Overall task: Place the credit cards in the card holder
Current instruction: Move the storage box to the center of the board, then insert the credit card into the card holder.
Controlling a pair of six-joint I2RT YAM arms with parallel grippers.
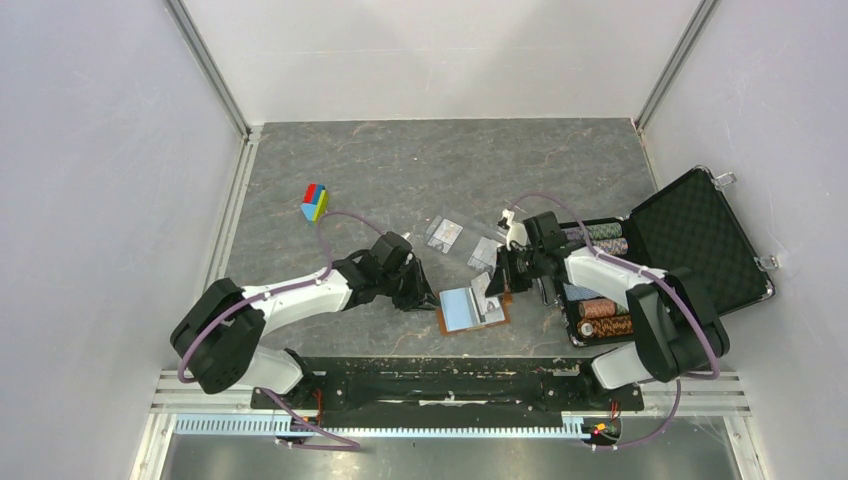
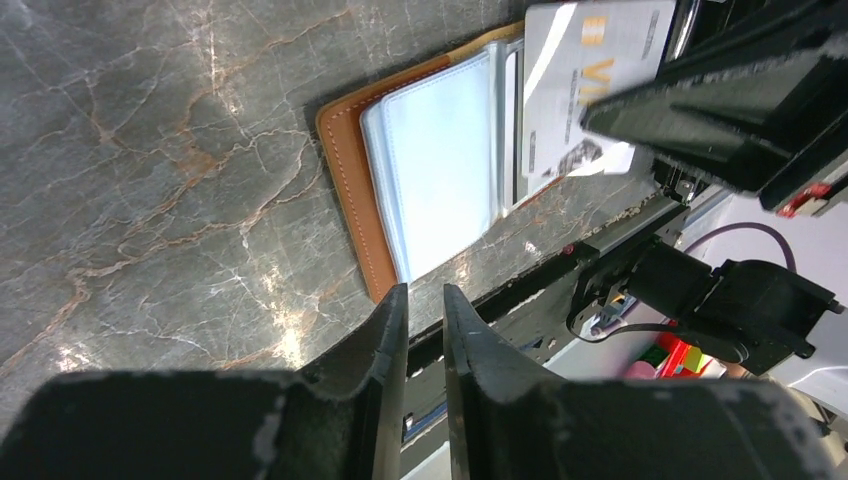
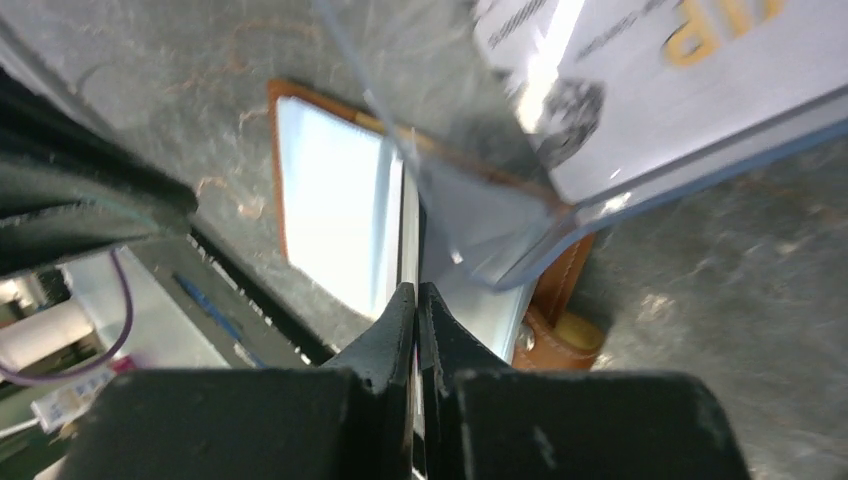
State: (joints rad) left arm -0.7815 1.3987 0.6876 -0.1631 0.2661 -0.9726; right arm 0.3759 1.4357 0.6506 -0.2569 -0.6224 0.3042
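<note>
**Credit card [image 2: 590, 80], white with gold lettering, poised over its holder**

It tilts above the right half of the open brown leather card holder [image 2: 345, 160] on the grey marbled surface [image 2: 150, 150]. My right gripper [image 3: 416, 310] is pressed together on the card. My left gripper [image 2: 425, 340], narrowly parted, holds nothing. Risk: the card slips free.

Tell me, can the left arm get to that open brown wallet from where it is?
Probably yes. The card holder lies open just ahead of the left gripper, with only bare table between; the right gripper sits at its far side.
</note>
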